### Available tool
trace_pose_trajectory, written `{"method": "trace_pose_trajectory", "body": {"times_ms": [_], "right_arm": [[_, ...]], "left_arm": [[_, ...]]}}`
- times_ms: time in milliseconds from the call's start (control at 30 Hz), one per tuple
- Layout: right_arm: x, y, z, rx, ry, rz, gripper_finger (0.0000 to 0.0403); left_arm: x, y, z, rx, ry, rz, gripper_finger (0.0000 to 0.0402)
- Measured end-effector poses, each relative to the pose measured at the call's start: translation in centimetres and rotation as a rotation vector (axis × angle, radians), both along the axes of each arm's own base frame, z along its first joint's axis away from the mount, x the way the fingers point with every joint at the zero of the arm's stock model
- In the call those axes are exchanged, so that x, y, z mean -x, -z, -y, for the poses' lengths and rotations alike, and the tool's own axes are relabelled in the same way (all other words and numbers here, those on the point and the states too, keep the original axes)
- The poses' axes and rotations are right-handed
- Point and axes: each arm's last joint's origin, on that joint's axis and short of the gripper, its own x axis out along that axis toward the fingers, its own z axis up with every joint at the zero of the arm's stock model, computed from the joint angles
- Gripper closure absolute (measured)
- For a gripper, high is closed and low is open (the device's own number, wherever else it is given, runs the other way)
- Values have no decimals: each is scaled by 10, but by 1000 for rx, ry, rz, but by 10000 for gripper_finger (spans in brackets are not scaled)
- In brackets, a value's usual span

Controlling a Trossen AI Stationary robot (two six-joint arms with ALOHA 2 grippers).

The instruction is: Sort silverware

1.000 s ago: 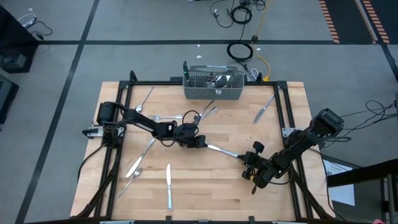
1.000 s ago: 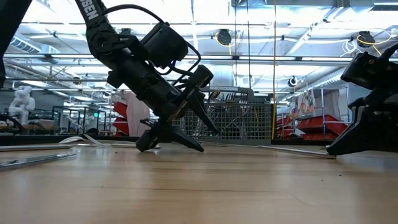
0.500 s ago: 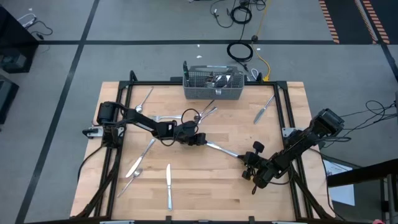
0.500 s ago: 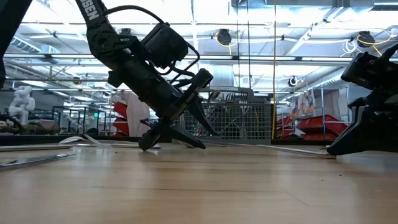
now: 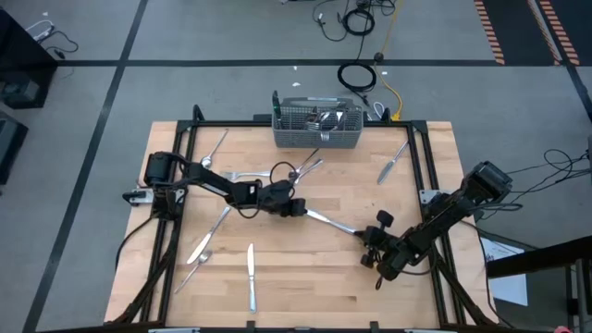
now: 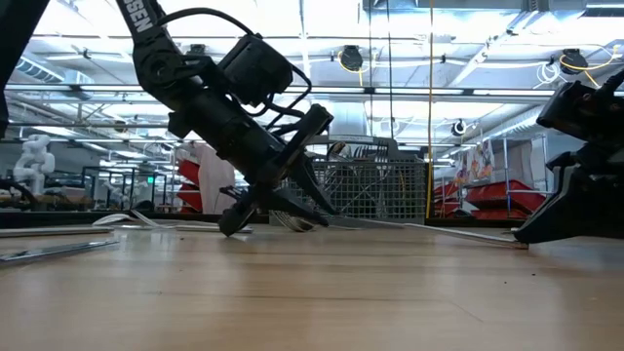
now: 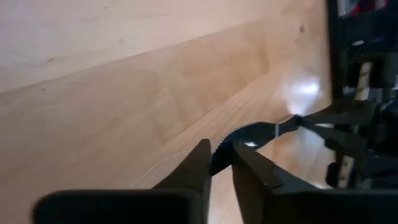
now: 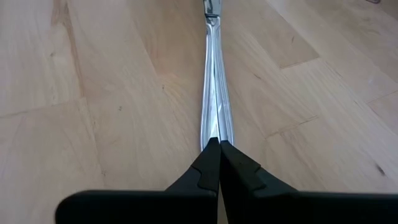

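Note:
One knife of the silverware (image 5: 331,223) lies mid-table between my two grippers. My left gripper (image 5: 301,211) is closing on the knife's blade end. My right gripper (image 5: 363,235) stands shut at the handle's other end. In the low view the knife's blade shows at the left fingers, and the handle (image 6: 429,232) runs toward the right gripper (image 6: 522,239). More silverware lies flat on the wood: knives (image 5: 250,276) (image 5: 393,162), spoons (image 5: 199,250) and other pieces (image 5: 310,167). My left gripper has the knife's blade (image 7: 222,152) between its two fingers (image 7: 249,171). It comes slanting down from the table's left, in line with the knife. The handle (image 7: 298,121) runs on toward the other gripper. My right gripper has its shut fingertips (image 8: 214,152) on the free end of the knife's handle (image 8: 214,132). It slants down from the table's right, along the handle. The fingertips cover the very end, so I cannot tell whether they pinch it or only rest on it.
A grey wire-mesh basket (image 5: 319,128) holding a few pieces stands at the table's far edge. A black frame rail (image 5: 421,162) runs along the table's sides. Bare wood lies along the near edge, right of the knife.
My left gripper has stayed in place and been closing its fingers from wide apart onto the knife's blade. The blade now shows at its fingers in the low view. My right gripper has kept still.

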Motion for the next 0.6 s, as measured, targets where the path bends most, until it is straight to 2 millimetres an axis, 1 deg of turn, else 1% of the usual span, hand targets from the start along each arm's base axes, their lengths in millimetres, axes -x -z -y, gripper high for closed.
{"method": "trace_pose_trajectory", "body": {"times_ms": [67, 167, 433, 500, 600], "right_arm": [[0, 0, 0, 4, -5, -3, 403], [0, 0, 0, 5, -5, -3, 403], [1, -1, -1, 40, -2, 33, 402], [1, -2, -1, 52, 1, 51, 397], [2, -7, -1, 39, 3, 63, 379]], "left_arm": [[-2, -2, 0, -6, -10, 35, 373], [-5, -4, -2, -25, -34, 86, 373], [-6, -5, -2, -21, -29, 89, 375], [-6, -5, -2, -19, -22, 93, 377], [-7, -6, -1, 6, -14, 101, 380]]}}
